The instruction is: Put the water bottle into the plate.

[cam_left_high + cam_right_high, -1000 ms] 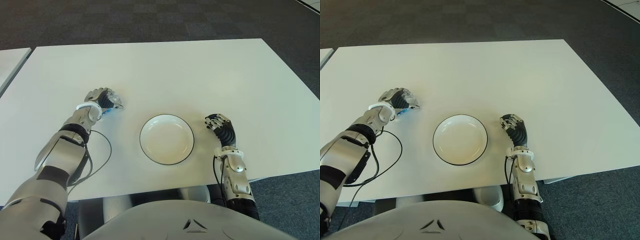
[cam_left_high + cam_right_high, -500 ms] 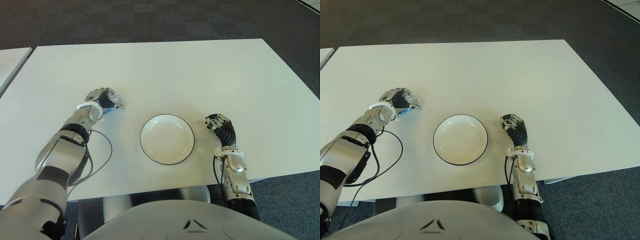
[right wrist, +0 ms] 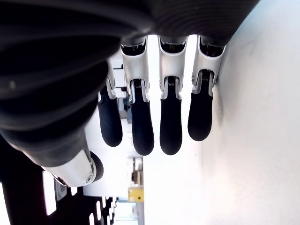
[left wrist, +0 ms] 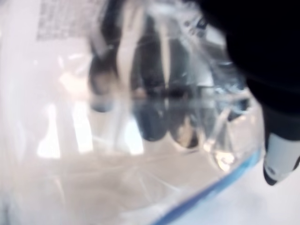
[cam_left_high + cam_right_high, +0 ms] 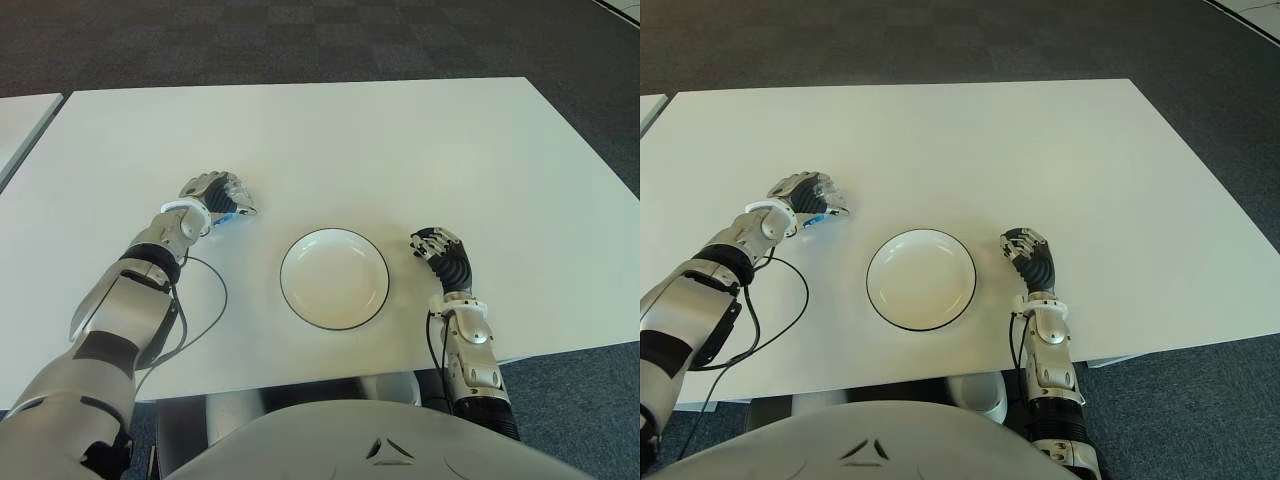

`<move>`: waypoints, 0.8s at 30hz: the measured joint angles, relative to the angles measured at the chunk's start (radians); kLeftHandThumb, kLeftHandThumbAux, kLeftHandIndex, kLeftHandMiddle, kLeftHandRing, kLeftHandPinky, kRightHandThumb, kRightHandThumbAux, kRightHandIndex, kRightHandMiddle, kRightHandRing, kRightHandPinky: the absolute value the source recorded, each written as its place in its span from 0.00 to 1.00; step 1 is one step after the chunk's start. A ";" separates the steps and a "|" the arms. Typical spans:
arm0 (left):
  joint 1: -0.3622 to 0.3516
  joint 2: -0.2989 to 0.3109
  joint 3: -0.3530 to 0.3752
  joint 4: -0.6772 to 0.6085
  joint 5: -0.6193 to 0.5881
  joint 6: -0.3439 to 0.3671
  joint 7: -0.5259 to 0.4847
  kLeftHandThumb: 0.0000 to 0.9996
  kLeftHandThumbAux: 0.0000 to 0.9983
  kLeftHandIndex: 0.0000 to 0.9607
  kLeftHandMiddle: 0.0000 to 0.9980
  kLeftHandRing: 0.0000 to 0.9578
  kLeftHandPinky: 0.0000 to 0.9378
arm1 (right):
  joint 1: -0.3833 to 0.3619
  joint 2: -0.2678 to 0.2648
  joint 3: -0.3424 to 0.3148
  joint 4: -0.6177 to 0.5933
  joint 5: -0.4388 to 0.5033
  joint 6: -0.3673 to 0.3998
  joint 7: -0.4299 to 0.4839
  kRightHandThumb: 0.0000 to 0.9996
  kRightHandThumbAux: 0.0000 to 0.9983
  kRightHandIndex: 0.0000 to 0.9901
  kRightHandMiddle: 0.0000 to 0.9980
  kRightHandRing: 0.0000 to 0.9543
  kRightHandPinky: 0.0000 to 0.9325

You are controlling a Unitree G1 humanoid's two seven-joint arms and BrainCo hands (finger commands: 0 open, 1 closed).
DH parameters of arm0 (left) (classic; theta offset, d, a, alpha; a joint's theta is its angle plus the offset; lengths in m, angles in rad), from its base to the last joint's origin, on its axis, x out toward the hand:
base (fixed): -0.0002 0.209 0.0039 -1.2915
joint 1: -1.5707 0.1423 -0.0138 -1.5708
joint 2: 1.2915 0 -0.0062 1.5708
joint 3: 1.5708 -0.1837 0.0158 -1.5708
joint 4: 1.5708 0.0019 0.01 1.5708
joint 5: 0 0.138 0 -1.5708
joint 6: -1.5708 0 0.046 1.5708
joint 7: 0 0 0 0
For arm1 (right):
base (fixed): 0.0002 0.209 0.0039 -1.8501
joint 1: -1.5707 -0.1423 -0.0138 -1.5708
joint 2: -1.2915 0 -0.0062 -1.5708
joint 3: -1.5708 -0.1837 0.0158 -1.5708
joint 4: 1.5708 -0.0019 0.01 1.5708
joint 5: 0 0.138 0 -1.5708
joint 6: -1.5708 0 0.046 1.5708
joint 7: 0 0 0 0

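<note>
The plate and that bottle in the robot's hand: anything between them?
Nothing: both eye views show only bare table between the plate and the water bottle in the left hand.

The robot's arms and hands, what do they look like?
Both arms are silver-grey shells with black joint bands. The left hand and right hand have silver knuckles, white wrist rings and black ribbed fingers. A thin black cable loops from the left forearm.

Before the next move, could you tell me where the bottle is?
The bottle is in the left hand, over the table left of the plate.
</note>
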 measured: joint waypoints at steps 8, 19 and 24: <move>-0.006 0.028 -0.001 -0.092 0.001 -0.057 -0.002 0.85 0.67 0.41 0.53 0.89 0.85 | -0.001 0.000 0.002 0.000 -0.001 0.000 -0.002 0.70 0.74 0.42 0.46 0.49 0.52; 0.018 0.094 0.016 -0.381 0.004 -0.063 -0.036 0.85 0.67 0.41 0.53 0.89 0.86 | -0.005 0.002 0.002 0.004 0.000 0.000 -0.003 0.70 0.74 0.42 0.46 0.49 0.52; 0.050 0.108 0.036 -0.490 0.004 -0.062 -0.038 0.85 0.67 0.41 0.53 0.90 0.86 | -0.006 0.004 0.002 0.005 0.000 -0.003 -0.004 0.70 0.74 0.42 0.46 0.49 0.52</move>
